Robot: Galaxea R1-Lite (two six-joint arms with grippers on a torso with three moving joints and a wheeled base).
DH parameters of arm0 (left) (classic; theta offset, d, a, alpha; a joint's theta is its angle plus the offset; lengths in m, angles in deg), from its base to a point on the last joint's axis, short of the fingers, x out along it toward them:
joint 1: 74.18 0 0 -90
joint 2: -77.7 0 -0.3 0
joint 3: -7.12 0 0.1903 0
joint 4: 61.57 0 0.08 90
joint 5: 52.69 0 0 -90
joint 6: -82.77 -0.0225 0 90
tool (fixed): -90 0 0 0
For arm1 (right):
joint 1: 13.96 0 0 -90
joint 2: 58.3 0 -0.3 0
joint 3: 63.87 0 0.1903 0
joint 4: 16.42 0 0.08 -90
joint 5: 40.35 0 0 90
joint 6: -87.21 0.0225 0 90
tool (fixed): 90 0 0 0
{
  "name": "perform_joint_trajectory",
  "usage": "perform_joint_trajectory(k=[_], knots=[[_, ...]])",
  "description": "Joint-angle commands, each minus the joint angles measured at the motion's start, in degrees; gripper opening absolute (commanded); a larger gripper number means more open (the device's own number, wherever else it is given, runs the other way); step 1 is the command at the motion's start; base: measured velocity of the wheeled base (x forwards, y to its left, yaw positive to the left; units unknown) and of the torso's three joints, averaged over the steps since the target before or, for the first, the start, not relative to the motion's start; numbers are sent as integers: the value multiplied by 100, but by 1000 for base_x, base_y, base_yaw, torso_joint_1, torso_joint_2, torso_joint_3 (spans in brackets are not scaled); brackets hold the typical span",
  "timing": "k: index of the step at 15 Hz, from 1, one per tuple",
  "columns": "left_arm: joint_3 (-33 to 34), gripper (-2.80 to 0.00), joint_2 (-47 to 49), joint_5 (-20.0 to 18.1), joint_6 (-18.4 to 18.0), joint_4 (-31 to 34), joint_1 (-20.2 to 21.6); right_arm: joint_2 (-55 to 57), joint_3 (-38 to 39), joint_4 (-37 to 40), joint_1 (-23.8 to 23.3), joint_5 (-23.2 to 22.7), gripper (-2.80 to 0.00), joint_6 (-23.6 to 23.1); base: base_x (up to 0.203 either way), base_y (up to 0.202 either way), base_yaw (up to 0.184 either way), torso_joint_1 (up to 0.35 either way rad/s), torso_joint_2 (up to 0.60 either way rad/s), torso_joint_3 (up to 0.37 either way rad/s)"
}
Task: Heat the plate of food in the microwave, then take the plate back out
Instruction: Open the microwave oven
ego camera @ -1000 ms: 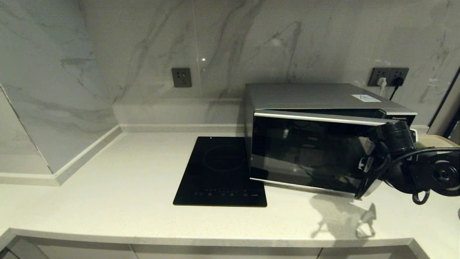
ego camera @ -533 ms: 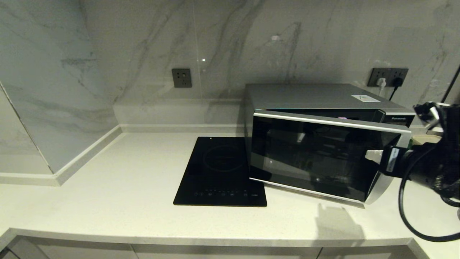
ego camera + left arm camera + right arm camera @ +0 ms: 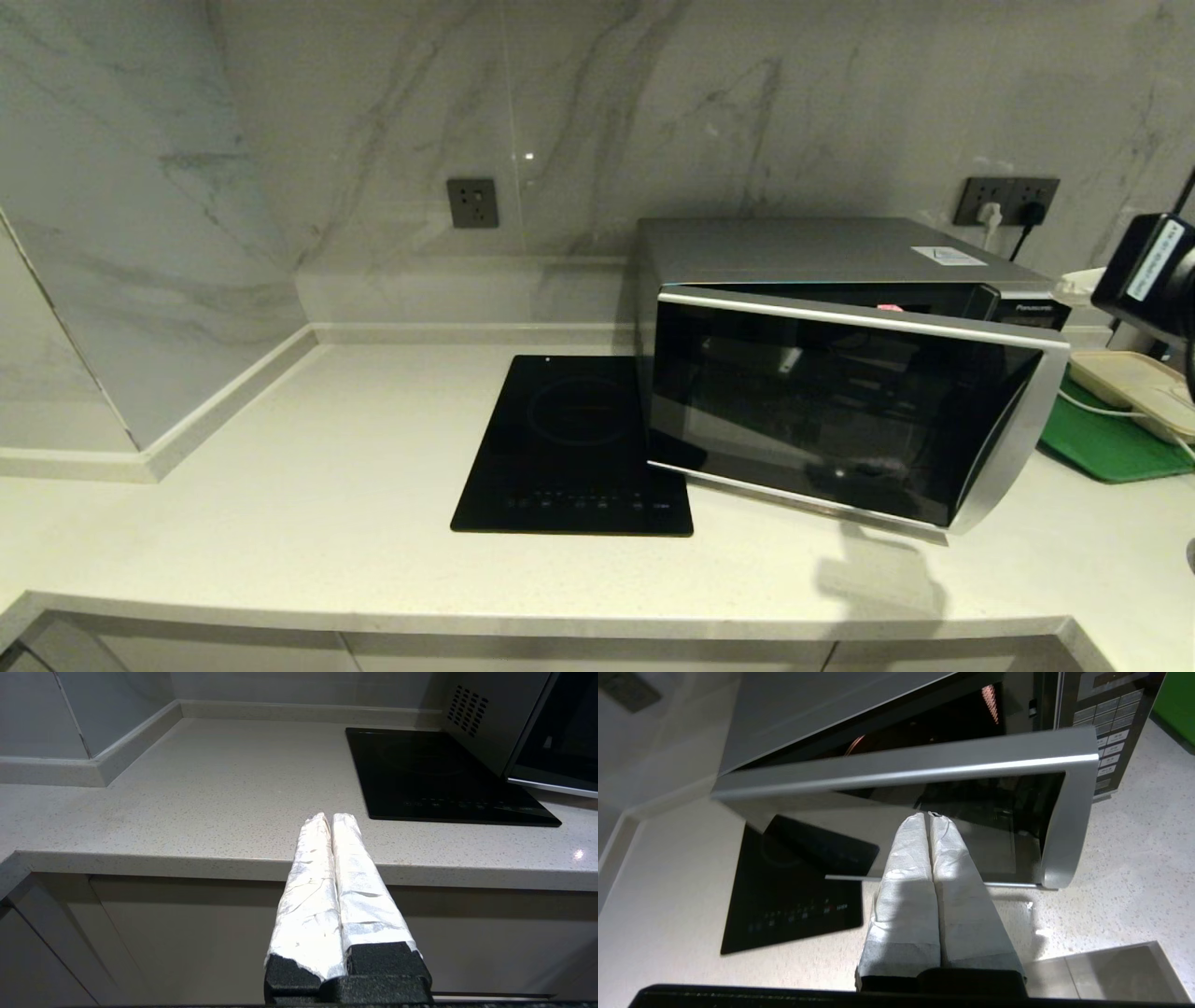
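Note:
The silver microwave [image 3: 822,250] stands at the right of the counter, and its dark glass door [image 3: 840,411] hangs partly ajar, hinged on the left. In the right wrist view my right gripper [image 3: 928,815] is shut and empty, raised in front of and above the door [image 3: 1066,826], apart from it, with the keypad [image 3: 1108,742] beyond. Only that arm's black wrist [image 3: 1153,271] shows at the head view's right edge. My left gripper [image 3: 331,817] is shut and parked low, before the counter's front edge. The plate of food is out of view.
A flat black cooktop [image 3: 579,448] lies just left of the microwave. A cream rectangular box [image 3: 1134,383] rests on a green mat [image 3: 1102,453] at the far right. Wall sockets [image 3: 470,202] sit on the marble backsplash. The counter's left half is bare.
The door swung a little wider, then held. My right arm left the door's right edge and rose away to the right, mostly out of the head view.

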Motion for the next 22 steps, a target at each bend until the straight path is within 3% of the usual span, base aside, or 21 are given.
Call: perform_joint_trajectory(k=[1,5,7,13,22], knots=[[1,-280,0,0,6,-4,0,895,-565,21,-293,4,-280,100,0,0,0,0,0,0],[1,-280,0,0,6,-4,0,1903,-1747,35,-777,-8,-280,157,0,0,0,0,0,0],[1,-280,0,0,6,-4,0,2220,-1983,52,-889,-5,-280,167,0,0,0,0,0,0],[1,-280,0,0,6,-4,0,2565,-1924,56,-1484,-36,-280,415,0,0,0,0,0,0],[1,-280,0,0,6,-4,0,2354,-1358,575,-1803,-566,-280,424,0,0,0,0,0,0]])
